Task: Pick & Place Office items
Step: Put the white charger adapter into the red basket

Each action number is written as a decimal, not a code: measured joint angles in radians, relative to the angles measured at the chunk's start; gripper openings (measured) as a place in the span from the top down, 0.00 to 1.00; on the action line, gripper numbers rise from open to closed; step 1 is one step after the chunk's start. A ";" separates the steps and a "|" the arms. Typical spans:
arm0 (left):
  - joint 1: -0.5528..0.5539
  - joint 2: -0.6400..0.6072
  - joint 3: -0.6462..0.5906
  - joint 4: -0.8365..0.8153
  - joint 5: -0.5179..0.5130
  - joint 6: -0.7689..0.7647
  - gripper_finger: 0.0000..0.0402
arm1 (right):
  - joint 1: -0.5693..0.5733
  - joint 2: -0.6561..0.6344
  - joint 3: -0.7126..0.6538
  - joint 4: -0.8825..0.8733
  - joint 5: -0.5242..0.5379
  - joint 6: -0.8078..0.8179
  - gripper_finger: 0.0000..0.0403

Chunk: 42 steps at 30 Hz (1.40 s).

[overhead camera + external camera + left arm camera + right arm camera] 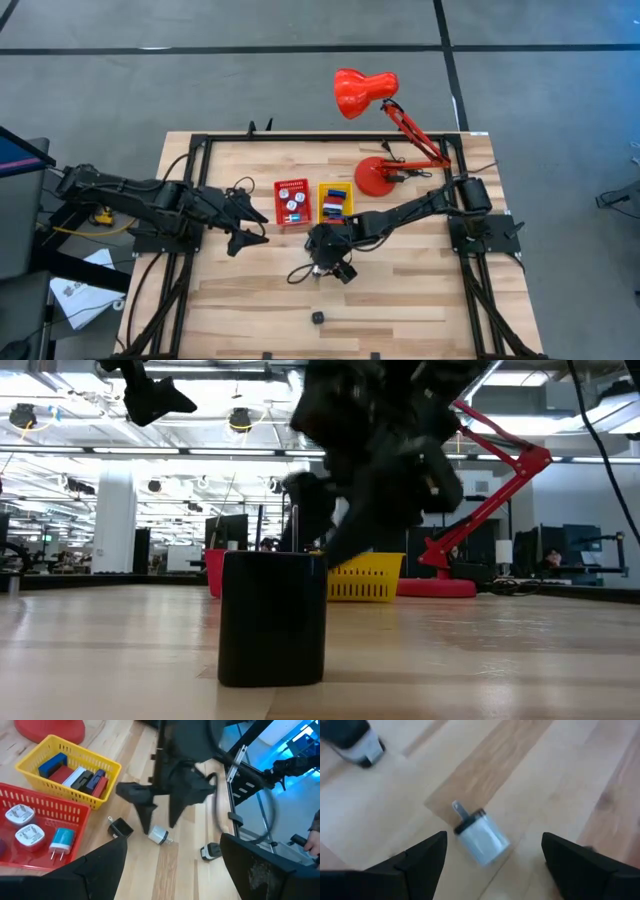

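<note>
Hovering over a small light-blue plug [479,838] on the bare counter [400,290], the right tool [492,862] has its fingers spread wide and empty, the plug lying between them but untouched. To grip well, it should drop straight down with the fingers astride the plug's rounded body rather than its thin metal prong, then close gently; the smooth plastic shell looks likely to slip or roll if pinched off-centre. The left tool [243,222] waits just beside the red bin [292,185], also wide and empty. The bins are slotted plastic: the red bin holds white and blue plugs, the yellow bin [107,764] holds flat red, blue, black and white blocks. More loose pieces lie near, including a black cube [120,827] and another black piece [317,318] well apart.
</note>
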 joint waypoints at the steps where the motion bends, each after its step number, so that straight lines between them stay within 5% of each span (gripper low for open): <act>1: 0.000 0.000 0.000 0.000 0.000 0.000 0.22 | -0.002 0.010 0.000 -0.003 -0.007 -0.011 0.21; 19: 0.000 0.004 0.000 0.017 -0.058 0.000 0.22 | -0.009 0.095 0.022 0.010 -0.057 -0.067 0.24; 37: 0.000 0.026 0.001 0.038 -0.057 0.008 0.22 | -0.007 0.130 0.087 -0.082 -0.059 -0.082 0.65; 42: 0.000 0.026 0.001 0.038 -0.057 0.008 0.22 | 0.008 0.118 0.086 -0.083 -0.032 0.021 0.69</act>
